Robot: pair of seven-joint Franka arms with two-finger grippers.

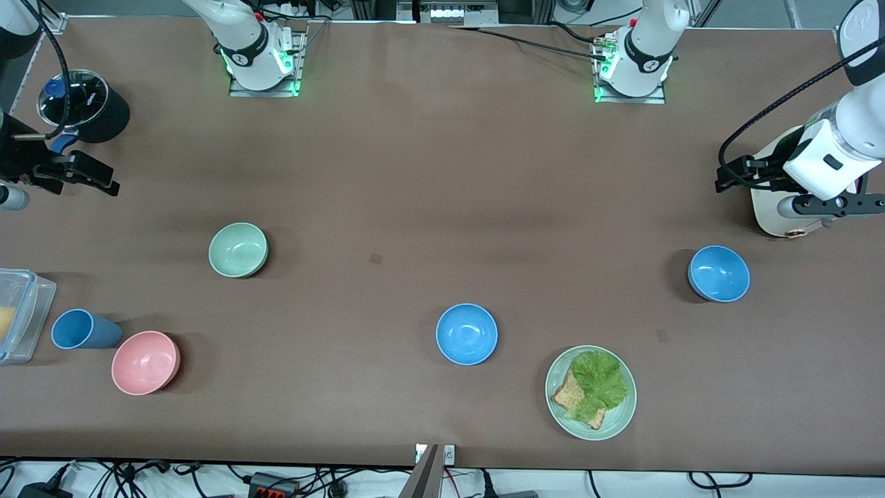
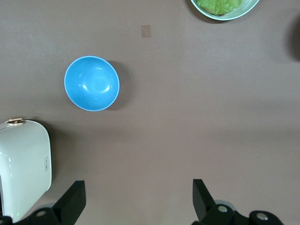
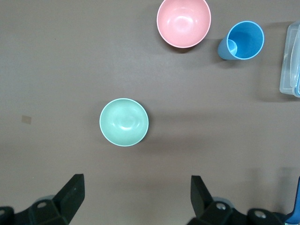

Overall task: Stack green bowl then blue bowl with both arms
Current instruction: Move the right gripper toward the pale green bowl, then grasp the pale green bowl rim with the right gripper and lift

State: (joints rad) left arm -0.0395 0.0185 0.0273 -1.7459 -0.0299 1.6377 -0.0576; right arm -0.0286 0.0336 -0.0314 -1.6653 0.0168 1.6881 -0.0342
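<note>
The green bowl (image 1: 238,250) sits upright and empty on the brown table (image 1: 415,173), toward the right arm's end, farther from the front camera than the pink bowl (image 1: 145,362) and the blue cup (image 1: 83,329) standing upright. One blue bowl (image 1: 467,334) stands near the middle of the table, just beside the pale green plate (image 1: 590,393) bearing lettuce (image 1: 601,379) and toast (image 1: 571,395); a second blue bowl (image 1: 719,274) rests toward the left arm's end, near a white toaster (image 1: 771,207). The right gripper (image 3: 136,197) hangs over the table at its arm's end, fingers spread wide and holding nothing, the green bowl in its wrist view. The left gripper (image 2: 138,199) hovers over the toaster, jaws likewise wide apart and empty. A clear plastic container (image 1: 17,315) sits beside the cup
</note>
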